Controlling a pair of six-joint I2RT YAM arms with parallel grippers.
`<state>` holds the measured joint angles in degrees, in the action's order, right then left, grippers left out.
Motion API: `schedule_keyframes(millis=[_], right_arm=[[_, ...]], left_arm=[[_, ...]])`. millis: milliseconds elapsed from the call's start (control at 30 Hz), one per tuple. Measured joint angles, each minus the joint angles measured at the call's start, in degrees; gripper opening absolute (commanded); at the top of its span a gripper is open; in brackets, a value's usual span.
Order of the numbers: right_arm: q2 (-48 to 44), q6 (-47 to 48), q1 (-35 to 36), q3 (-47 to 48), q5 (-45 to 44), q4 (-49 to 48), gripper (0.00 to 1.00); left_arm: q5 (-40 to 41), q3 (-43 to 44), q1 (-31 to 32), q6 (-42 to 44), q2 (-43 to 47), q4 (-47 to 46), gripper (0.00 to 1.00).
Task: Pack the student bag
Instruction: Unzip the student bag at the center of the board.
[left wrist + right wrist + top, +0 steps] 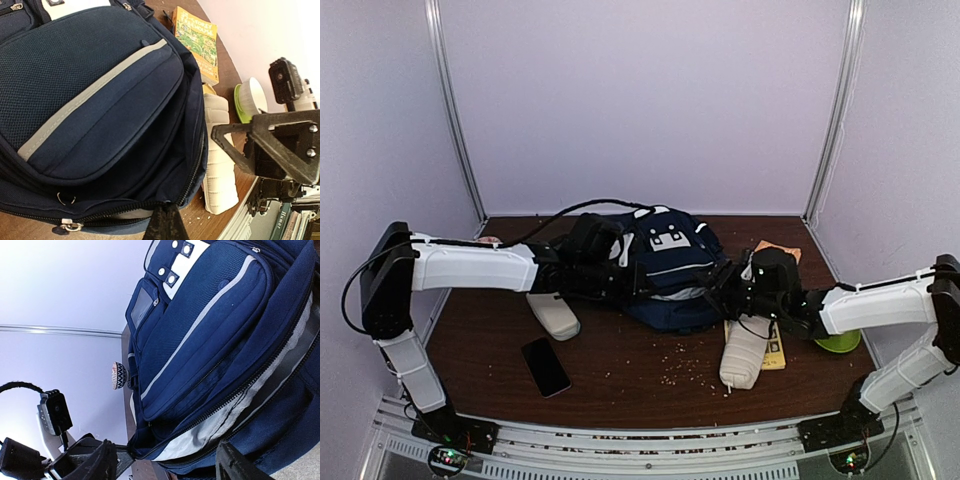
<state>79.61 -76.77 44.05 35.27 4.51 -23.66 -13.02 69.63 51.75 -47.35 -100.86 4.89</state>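
Note:
The student bag (670,262) lies in the middle of the table, navy with thin white stripes and white patches. Its main zipper gapes and light lining (210,432) shows inside. My left gripper (625,285) reaches in from the left and is shut on the bag's fabric edge beside the zipper (167,217). From the right, my right gripper (725,290) stands open in front of the gaping mouth (165,467), one finger (97,465) on each side of it. Nothing is held between them. The left wrist view shows the bag's front pocket (90,95) and the right gripper (270,145) close by.
A beige pouch (745,352) lies under the right arm, on a yellow book (776,350). Another pouch (555,316) and a black phone (546,366) lie front left. A green bowl (838,342) sits at the right. A small patterned bowl (119,375) stands to the left of the bag. Crumbs dot the front.

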Motion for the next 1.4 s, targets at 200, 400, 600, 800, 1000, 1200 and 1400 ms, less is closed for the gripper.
schedule_keyframes(millis=[200,400,600,800,1000,1200,1400], right_arm=[[3.6,-0.1,-1.0,0.1,0.6,-0.1,0.65],[6.4,-0.8,-1.8,0.2,1.5,-1.8,0.59],[7.3,-1.0,-2.1,1.0,2.3,-2.8,0.66],[3.2,0.4,-2.1,0.4,2.7,0.3,0.69],[-3.8,1.0,-2.1,-2.6,2.5,1.3,0.68],[-1.5,1.9,-2.1,-0.9,3.3,1.8,0.67],[3.0,1.6,-2.1,0.1,3.6,0.6,0.63]], left_arm=[[0.0,-0.8,0.1,0.4,0.4,-1.4,0.0],[0.0,-1.2,0.8,1.7,0.6,-1.4,0.0],[0.4,-1.2,1.7,3.6,0.8,-1.3,0.0],[1.1,-1.3,1.7,4.9,1.2,-0.9,0.0],[1.6,-1.3,1.9,6.0,1.6,-0.5,0.0],[1.5,-1.3,1.9,6.6,1.6,-0.4,0.0],[1.4,-1.3,2.1,7.5,1.6,-0.4,0.0]])
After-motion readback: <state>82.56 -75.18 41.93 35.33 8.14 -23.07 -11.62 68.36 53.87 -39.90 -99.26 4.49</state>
